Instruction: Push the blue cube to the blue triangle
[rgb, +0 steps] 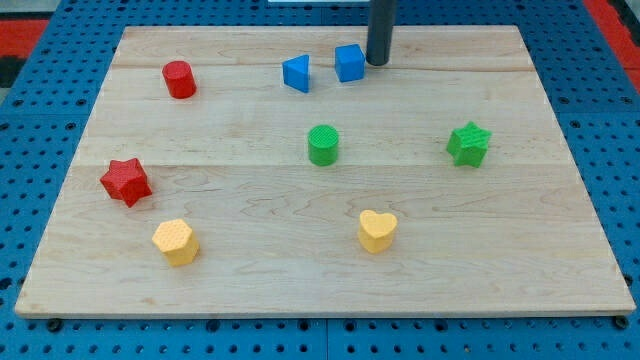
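Observation:
The blue cube (350, 62) sits near the view's top, a little right of centre. The blue triangle (297, 73) lies just to its left, with a small gap between them. My tip (377, 62) is at the cube's right side, touching it or nearly so; the dark rod rises from there out of the view's top.
On the wooden board (560, 250) also lie a red cylinder (179, 79) at top left, a red star (125, 181) at left, a green cylinder (323, 144) in the middle, a green star (468, 143) at right, a yellow hexagon (176, 241) and a yellow heart (377, 230) near the bottom.

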